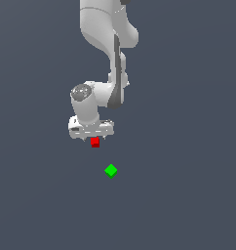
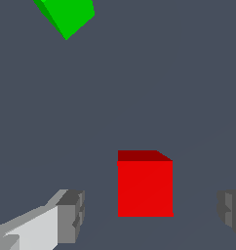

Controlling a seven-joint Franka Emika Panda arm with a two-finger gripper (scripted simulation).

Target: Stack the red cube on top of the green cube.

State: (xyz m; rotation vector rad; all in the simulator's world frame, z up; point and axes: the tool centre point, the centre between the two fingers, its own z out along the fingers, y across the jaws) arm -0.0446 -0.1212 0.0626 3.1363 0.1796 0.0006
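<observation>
Below my wrist: red cube between spread fingers, nothing gripped yet.

From the exterior view, my pincer hangs right over the red cube, with the green cube lying apart on the grey floor, nearer the camera and toward the exterior view's right. My hand hides the fingertips, so height above the cube is hard to judge. From the wrist view, my fingers stand wide apart and clear of the red cube; it sits nearer one side, so I should centre, descend, then close squarely on flat faces. Only a corner of the green cube shows; the other finger is cut off.
</observation>
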